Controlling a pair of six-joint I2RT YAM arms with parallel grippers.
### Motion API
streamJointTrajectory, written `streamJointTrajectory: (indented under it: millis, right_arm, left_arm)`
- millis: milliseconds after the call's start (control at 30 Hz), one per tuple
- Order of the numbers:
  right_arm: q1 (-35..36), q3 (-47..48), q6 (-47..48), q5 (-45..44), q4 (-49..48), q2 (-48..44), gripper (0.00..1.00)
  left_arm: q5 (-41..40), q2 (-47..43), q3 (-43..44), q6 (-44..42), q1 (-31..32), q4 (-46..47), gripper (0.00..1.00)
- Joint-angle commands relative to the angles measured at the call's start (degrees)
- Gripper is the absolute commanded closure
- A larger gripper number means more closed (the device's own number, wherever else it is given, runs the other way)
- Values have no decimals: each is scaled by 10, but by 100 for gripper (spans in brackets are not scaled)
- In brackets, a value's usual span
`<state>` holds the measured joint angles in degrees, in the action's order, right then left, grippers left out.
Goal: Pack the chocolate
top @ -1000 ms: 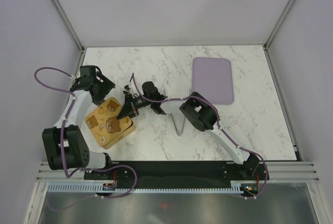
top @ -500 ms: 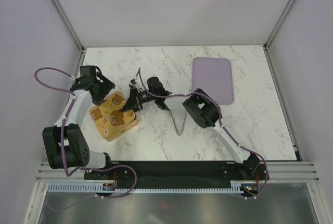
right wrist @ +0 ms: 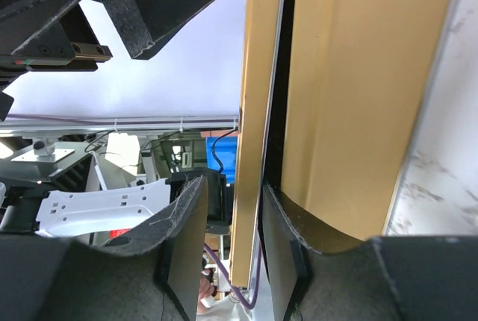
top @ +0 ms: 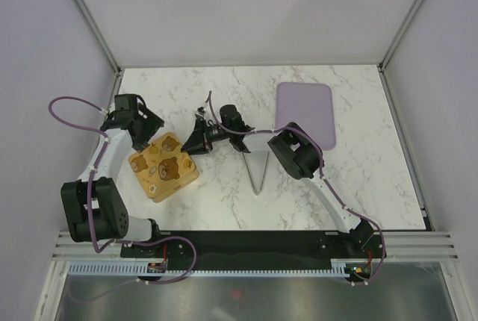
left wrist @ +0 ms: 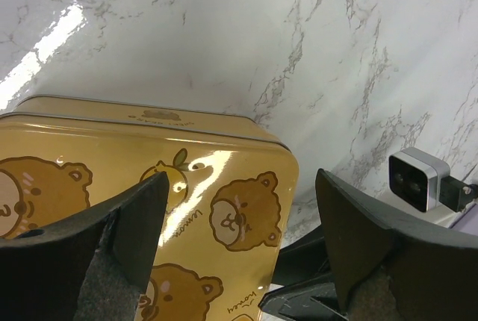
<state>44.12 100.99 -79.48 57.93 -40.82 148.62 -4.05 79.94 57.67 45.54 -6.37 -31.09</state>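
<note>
Chocolate not showing in any view, yellow bear tin (top: 163, 166) sitting lidded at the left of the marble table (top: 224, 201), left gripper (top: 146, 133) hovering spread wide over its upper corner, gripping nothing, right gripper (top: 190, 144) straddling the tin's right edge, jaws slightly parted, not clamping.

White arms (top: 104, 158), black joints (top: 93, 213), looping purple cables (top: 75, 98), black felt-padded jaws.

We are looking at a robot test lab. A left arm (top: 104, 158) and a right arm (top: 323, 187) are sitting bolted to a black bar (top: 254, 244) at the near edge of a white marble table (top: 366, 179). Plain pale walls (top: 246, 7) and metal posts (top: 86, 13) are boxing the table in. Purple cables (top: 72, 98) are looping off the arms.
</note>
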Motion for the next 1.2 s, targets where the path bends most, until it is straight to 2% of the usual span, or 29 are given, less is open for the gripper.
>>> streamJointTrajectory:
  millis: [0, 67, 233, 400, 533, 867, 1000, 1167]
  right_arm:
    - [-14, -18, 48, -17, 34, -47, 57]
    - [-20, -19, 101, -25, 73, -65, 56]
    - [-27, 3, 232, -84, 261, -104, 52]
    - [-23, 5, 271, -120, 308, -122, 51]
    - [-14, 24, 320, -156, 369, -145, 57]
    - [13, 18, 364, -239, 407, -212, 77]
    - [35, 28, 355, -215, 406, -200, 81]
    - [48, 9, 330, -155, 356, -145, 80]
  left_arm:
    - [-20, -9, 2, 5, -5, 13, 13]
    - [-23, -16, 2, 4, -5, 12, 13]
    - [-31, -34, 11, 0, -5, 9, 13]
    - [-20, -34, 10, 8, -5, 8, 13]
    - [-5, -20, 7, 12, -6, 8, 13]
    - [15, 21, -1, 27, -14, 9, 12]
    - [20, 40, -5, 32, -13, 14, 12]
    - [32, 59, -14, 40, -14, 21, 12]
